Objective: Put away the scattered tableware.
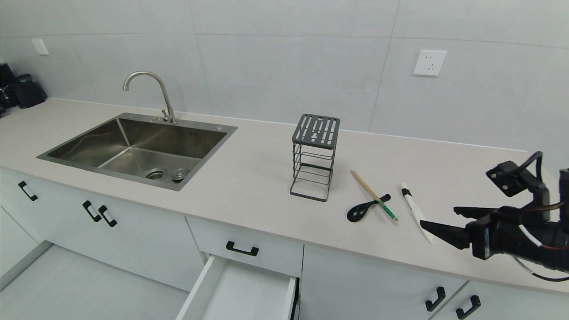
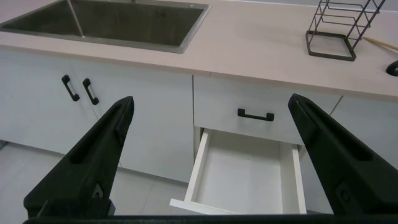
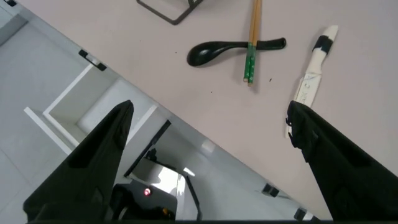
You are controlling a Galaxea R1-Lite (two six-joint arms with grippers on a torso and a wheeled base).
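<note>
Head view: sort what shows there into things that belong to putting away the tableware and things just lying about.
Belongs to the job: black spoon, chopsticks lying across its handle, white utensil with a black band, wire rack, open drawer.

Just there: sink, faucet, wall socket, dark appliance at the counter's far left.

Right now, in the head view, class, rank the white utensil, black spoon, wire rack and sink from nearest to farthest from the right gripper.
1. White utensil, on the counter just left of the right gripper.
2. Black spoon, farther left on the counter.
3. Wire rack, standing mid-counter.
4. Sink, at the far left.
</note>
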